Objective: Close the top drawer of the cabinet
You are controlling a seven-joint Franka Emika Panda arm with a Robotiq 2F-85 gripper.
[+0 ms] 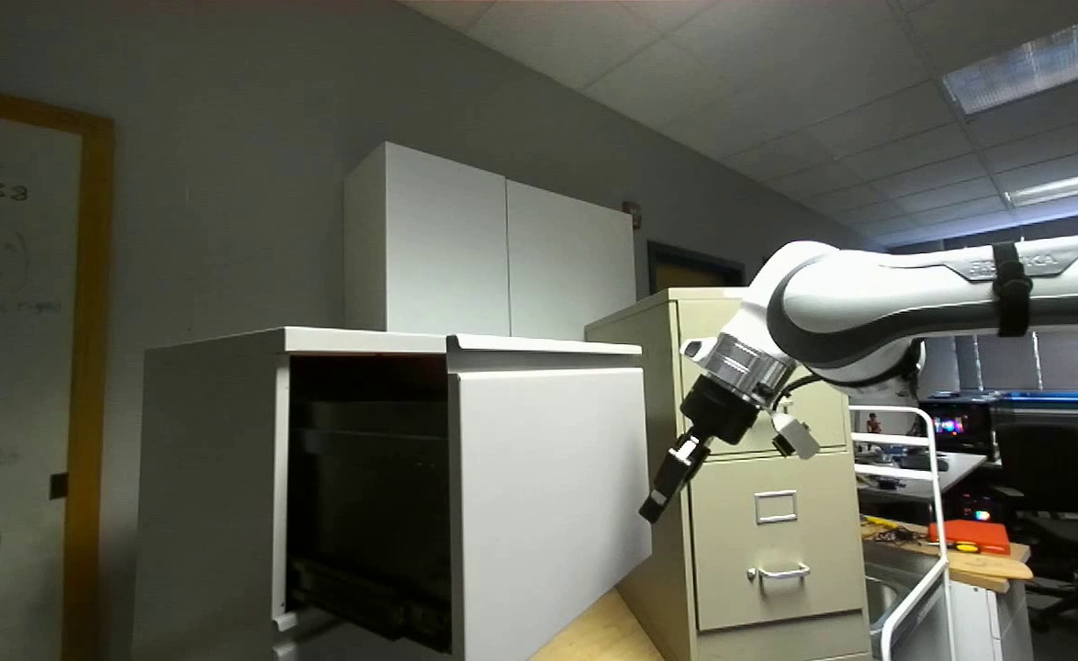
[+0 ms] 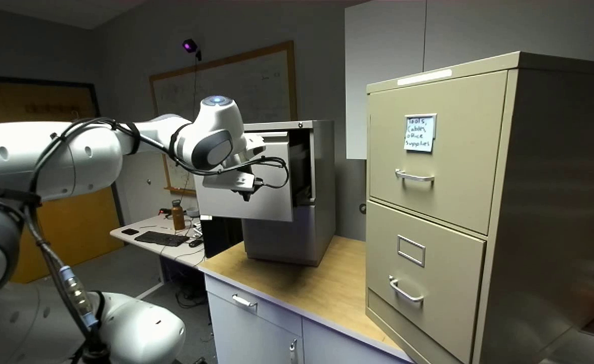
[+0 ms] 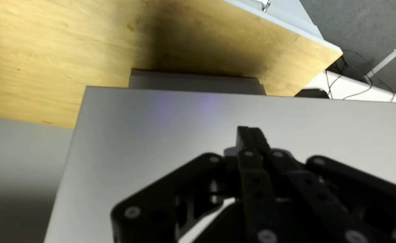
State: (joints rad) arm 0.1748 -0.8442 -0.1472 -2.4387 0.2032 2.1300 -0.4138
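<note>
The top drawer (image 1: 548, 487) is pulled well out of the white cabinet (image 1: 208, 487), and its dark interior shows. In an exterior view the drawer front (image 2: 271, 205) stands out above the cabinet's lower front, and the cabinet's side (image 2: 325, 202) shows behind it. My gripper (image 1: 655, 507) is in front of the drawer front, pointing down at a slant, beside its outer edge in this view. In the wrist view the fingertips (image 3: 252, 130) are together with nothing between them, over the plain drawer front (image 3: 144, 141). I cannot tell whether they touch it.
The cabinet stands on a wooden counter (image 2: 347, 283). A beige filing cabinet (image 2: 438, 192) with handled drawers stands on the same counter. A white two-door cupboard (image 1: 447, 248) hangs on the wall. A desk (image 2: 145, 227) with a keyboard and bottle is beyond.
</note>
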